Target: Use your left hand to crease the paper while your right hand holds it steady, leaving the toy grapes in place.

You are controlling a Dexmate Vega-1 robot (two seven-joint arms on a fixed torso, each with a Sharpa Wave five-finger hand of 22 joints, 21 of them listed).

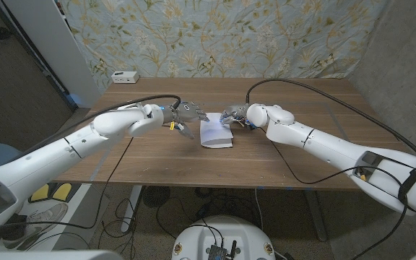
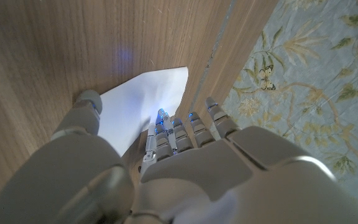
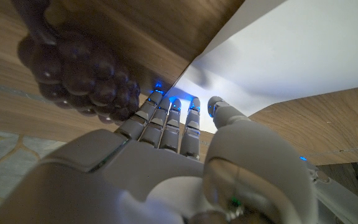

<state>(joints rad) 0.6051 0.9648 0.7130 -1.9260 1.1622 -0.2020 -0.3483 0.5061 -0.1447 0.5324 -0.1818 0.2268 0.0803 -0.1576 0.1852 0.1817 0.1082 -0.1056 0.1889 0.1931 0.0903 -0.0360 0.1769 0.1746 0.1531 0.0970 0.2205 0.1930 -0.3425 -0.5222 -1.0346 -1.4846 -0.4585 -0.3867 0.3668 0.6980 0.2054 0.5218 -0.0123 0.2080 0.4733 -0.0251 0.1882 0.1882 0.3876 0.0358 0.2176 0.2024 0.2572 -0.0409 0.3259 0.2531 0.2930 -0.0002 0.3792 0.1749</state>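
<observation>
A white sheet of paper (image 1: 217,134) lies folded near the middle of the wooden table (image 1: 157,159). My left hand (image 1: 185,117) hovers at the paper's left side with its fingers spread, holding nothing. In the left wrist view its fingertips (image 2: 166,127) reach over the paper (image 2: 143,102) and the thumb sits at the sheet's edge. My right hand (image 1: 237,115) is at the paper's far right corner. The right wrist view shows its fingertips (image 3: 166,109) set along the paper's (image 3: 291,56) edge. A dark purple bunch of toy grapes (image 3: 82,68) sits just beside those fingers, off the sheet.
A small white box (image 1: 125,76) stands at the table's back left corner. A floral curtain (image 1: 215,36) hangs behind the table. Black cables run along both arms over the tabletop. Bare wood lies in front of the paper.
</observation>
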